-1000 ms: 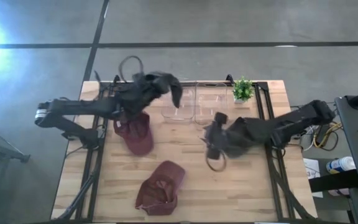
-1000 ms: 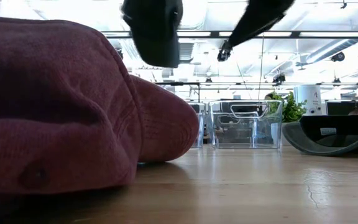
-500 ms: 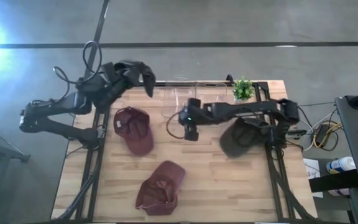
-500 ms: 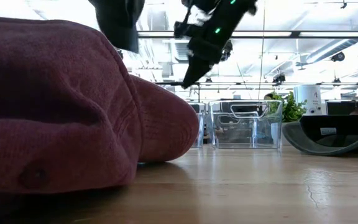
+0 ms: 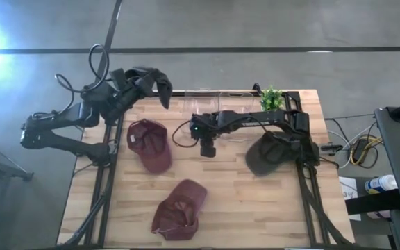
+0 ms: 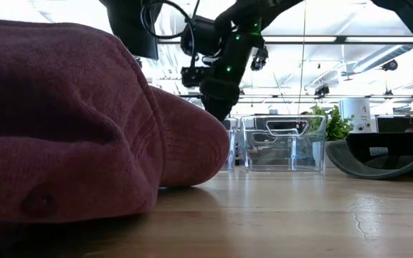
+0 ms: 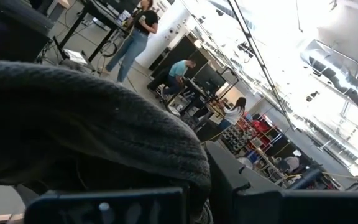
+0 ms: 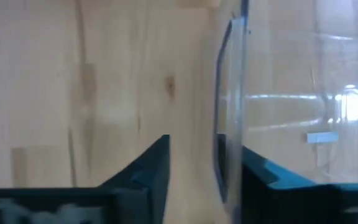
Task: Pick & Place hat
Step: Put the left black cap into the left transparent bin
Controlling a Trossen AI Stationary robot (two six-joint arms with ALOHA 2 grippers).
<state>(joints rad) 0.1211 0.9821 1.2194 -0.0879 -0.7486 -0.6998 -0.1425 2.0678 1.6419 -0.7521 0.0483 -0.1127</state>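
My left gripper (image 5: pixel 129 89) is raised over the table's far left corner, shut on a dark hat (image 5: pixel 150 80) that covers the lower left of the left wrist view (image 7: pixel 92 118). My right gripper (image 5: pixel 207 147) points down at the clear bins (image 5: pixel 217 111) at the far middle. Its fingers are apart, one on each side of a bin's upright wall (image 8: pixel 229 93). Two maroon hats (image 5: pixel 151 144) (image 5: pixel 180 210) rest crown-down on the wood. A dark green hat (image 5: pixel 266 154) lies on the right side. My left gripper pinches the dark hat's fabric (image 7: pixel 194 180) between its two fingers; the hat covers the place of contact. The fingers lie about level, coming from the table's left. The hat is lifted clear, and a loose flap (image 5: pixel 164 94) droops past the fingers. My right gripper has the bin wall between its fingers; I cannot tell whether a finger (image 8: pixel 253 168) touches it.
A small green plant (image 5: pixel 271 99) stands at the far right corner beside the bins. In the low view the near maroon hat (image 6: pixel 63 122) blocks the left half, with the bin (image 6: pixel 282 143) and the dark green hat (image 6: pixel 386 154) beyond.
My right gripper has swung from above the dark green hat toward the table's left and far edge, tipped downward and sunk to the clear bins; that hat stays lying on the right. My left gripper has carried the dark hat up and toward the far left corner.
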